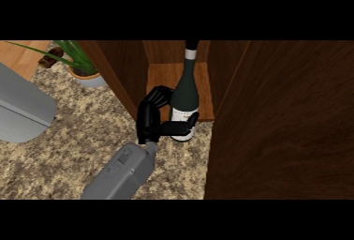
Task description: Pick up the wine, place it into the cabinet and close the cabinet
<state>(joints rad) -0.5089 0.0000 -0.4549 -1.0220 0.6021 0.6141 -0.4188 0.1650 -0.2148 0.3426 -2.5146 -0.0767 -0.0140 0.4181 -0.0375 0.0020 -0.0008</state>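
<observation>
Left hand (158, 123) curled round the dark green glass wine bottle (185, 96), thumb across its white label. Bottle upright at the front edge of the open dark wood cabinet (276, 131), base at the shelf lip. Cabinet door on the right, open. Speckled granite counter (55, 164) below; potted green plant (81, 65) and grey rounded object (21, 110) to the left.

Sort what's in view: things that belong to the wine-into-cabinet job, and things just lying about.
Job:
wine bottle
cabinet, door open
hand curled round the bottle

Lying about:
potted plant
grey object at the left edge
</observation>
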